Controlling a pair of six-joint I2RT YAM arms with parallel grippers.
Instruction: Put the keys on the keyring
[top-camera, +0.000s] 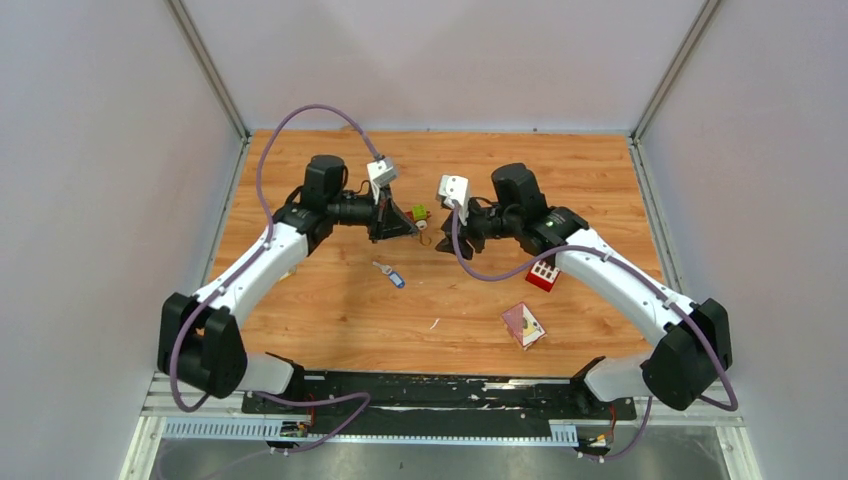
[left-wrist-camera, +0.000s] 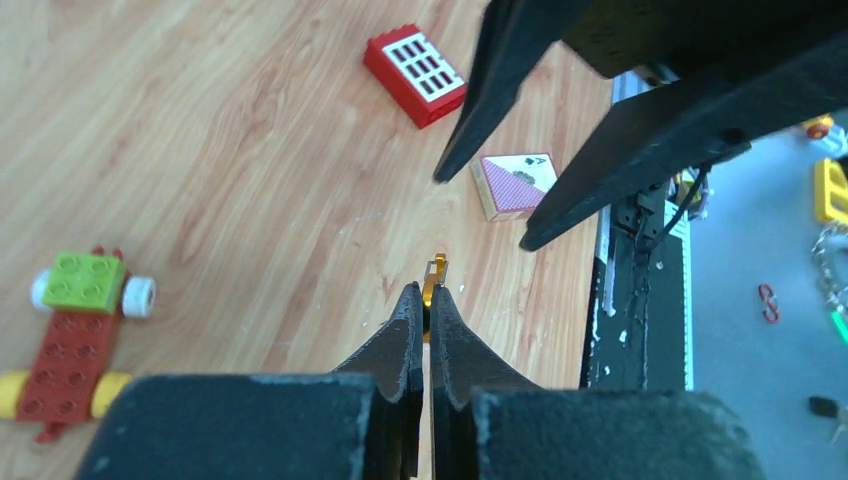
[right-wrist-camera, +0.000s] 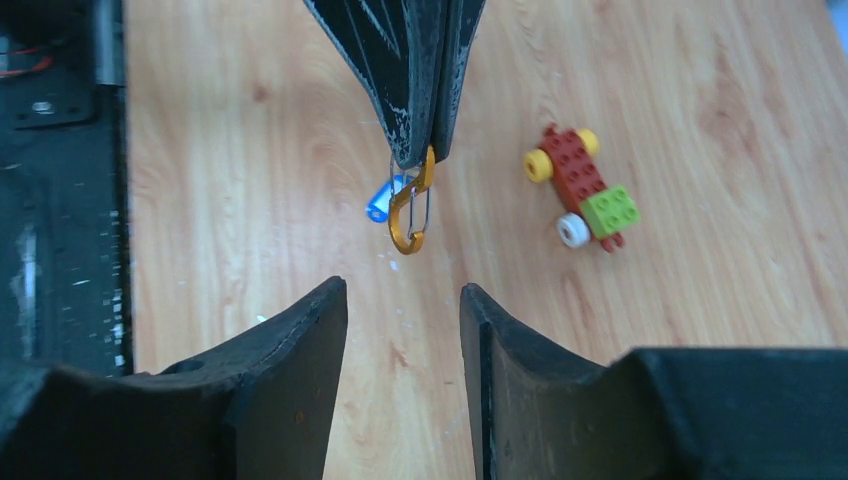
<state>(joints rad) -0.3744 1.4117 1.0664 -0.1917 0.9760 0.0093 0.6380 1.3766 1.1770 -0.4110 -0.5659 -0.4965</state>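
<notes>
Wooden tabletop (top-camera: 330, 310), grey walls (top-camera: 90, 150).
The left gripper (left-wrist-camera: 422, 300) clamps the keyring (right-wrist-camera: 410, 215), long axis along its fingers; right gripper (right-wrist-camera: 402, 290) spread.

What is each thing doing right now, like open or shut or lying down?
left pincer: shut on the keyring
right pincer: open, empty
keyring: hanging from the left pincer, no key on it
blue key: lying loose, not on the keyring
toy car: standing on its wheels
red block: lying flat

Gold keyring (right-wrist-camera: 410, 215) pinched in left claw (right-wrist-camera: 425, 152), dangling; blue-headed key (top-camera: 394, 277) flat on tabletop (top-camera: 330, 305).
</notes>
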